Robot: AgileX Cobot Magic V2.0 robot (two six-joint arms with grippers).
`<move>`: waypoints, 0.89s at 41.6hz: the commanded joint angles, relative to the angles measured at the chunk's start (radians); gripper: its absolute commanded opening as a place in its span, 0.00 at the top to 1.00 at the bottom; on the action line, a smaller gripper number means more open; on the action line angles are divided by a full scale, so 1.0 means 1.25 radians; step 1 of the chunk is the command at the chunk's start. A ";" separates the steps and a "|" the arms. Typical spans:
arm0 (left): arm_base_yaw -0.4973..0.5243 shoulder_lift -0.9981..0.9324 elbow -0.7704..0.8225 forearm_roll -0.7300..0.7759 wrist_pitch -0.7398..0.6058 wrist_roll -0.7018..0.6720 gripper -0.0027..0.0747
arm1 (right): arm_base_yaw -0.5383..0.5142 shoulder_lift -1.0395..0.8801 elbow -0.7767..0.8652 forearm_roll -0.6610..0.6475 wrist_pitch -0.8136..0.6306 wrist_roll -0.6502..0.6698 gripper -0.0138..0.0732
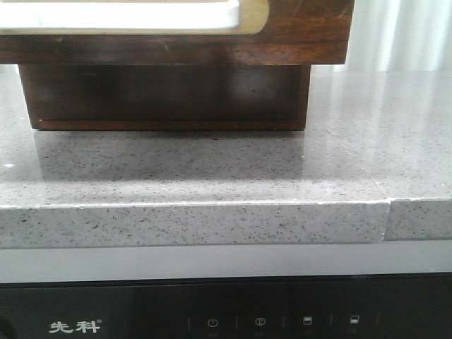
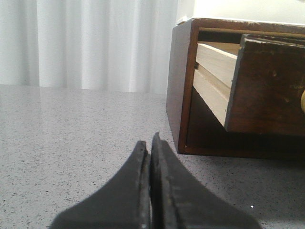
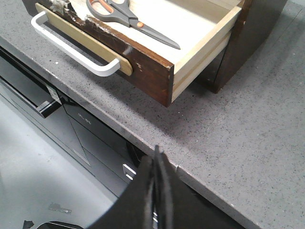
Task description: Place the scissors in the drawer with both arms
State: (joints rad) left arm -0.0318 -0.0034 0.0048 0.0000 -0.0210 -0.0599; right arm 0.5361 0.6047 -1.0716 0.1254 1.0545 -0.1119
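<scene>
The scissors (image 3: 128, 18), dark grey with orange-lined loops, lie flat inside the drawer (image 3: 147, 71), which stands pulled out of its wooden box (image 3: 248, 43). My right gripper (image 3: 156, 155) is shut with nothing in it, hovering over the counter's front edge, well clear of the drawer. Beside the box (image 2: 180, 86), my left gripper (image 2: 150, 143) is also shut and empty, low over the counter, with the drawer (image 2: 267, 90) sticking out in front of it. In the front view only the drawer's underside and front (image 1: 304, 32) and the box (image 1: 169, 95) appear; neither gripper shows there.
The drawer carries a white bar handle (image 3: 71, 47) on a tan strip. The box stands on a grey speckled counter (image 1: 212, 169) with a seam near the right. Below the counter edge is a black appliance panel (image 1: 226, 318). White curtains (image 2: 86, 43) hang behind.
</scene>
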 commanded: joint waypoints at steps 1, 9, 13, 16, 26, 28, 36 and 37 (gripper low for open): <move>-0.004 -0.014 0.020 0.000 -0.062 -0.001 0.99 | -0.003 0.002 -0.018 0.003 -0.052 0.000 0.92; -0.004 -0.014 0.020 0.000 -0.062 -0.001 0.99 | -0.032 -0.019 0.013 -0.019 -0.084 -0.010 0.92; -0.004 -0.014 0.020 0.000 -0.062 -0.001 0.99 | -0.125 -0.068 0.099 -0.043 -0.183 -0.011 0.92; -0.004 -0.014 0.020 0.000 -0.062 -0.001 0.99 | -0.207 -0.126 0.188 -0.059 -0.293 -0.011 0.92; -0.004 -0.014 0.020 0.000 -0.062 -0.001 0.99 | -0.409 -0.355 0.526 -0.066 -0.615 -0.011 0.92; -0.004 -0.014 0.020 0.000 -0.062 -0.001 0.99 | -0.427 -0.386 0.587 -0.066 -0.666 -0.011 0.92; -0.004 -0.014 0.020 0.000 -0.062 -0.001 0.99 | -0.451 -0.505 0.778 -0.065 -0.812 -0.010 0.92; -0.004 -0.014 0.020 0.000 -0.062 -0.001 0.99 | -0.450 -0.508 0.798 -0.065 -0.821 -0.010 0.92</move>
State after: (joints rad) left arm -0.0318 -0.0034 0.0048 0.0000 -0.0210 -0.0599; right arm -0.0216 -0.0012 -0.1110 0.0536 0.1736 -0.1183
